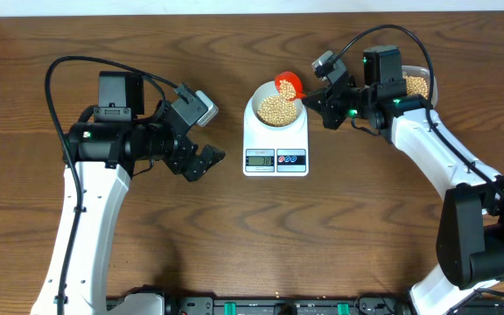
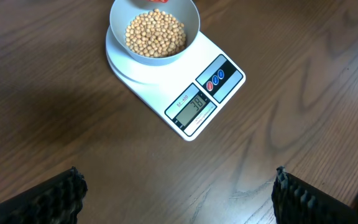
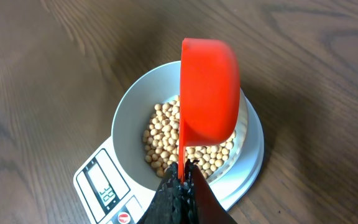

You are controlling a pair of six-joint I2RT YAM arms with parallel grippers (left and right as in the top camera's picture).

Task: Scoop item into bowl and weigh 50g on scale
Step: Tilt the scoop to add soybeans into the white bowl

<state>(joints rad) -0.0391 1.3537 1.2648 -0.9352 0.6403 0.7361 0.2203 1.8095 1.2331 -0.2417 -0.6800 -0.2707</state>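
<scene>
The right pincer [image 3: 182, 169] is clenched on the handle of the red scoop [image 3: 210, 87]. The handle's long axis runs straight out ahead of the fingers, and the cup is rolled onto its side, its mouth facing left of the pincer. Beans can be seen inside it from here. Just below and ahead of the cup sits the bowl [image 3: 129, 118], so the scoop hangs over its rim nearest the pincer. In the bowl lie the beans [image 3: 160, 140], a shallow heap across the bottom. The bowl rests centred on the scale [image 2: 225, 87], whose display [image 2: 194, 102] appears to read 38, short of the target by my judgement. More beans wait in the clear tub [image 1: 420, 85], behind the right pincer beside its arm, so another scoop means drawing back that way. Farther off across the desk [image 1: 366, 219], the left pincer [image 1: 201, 163] hangs released and empty, the scale ahead of it but well apart. The right arm is clearly the nearer.
</scene>
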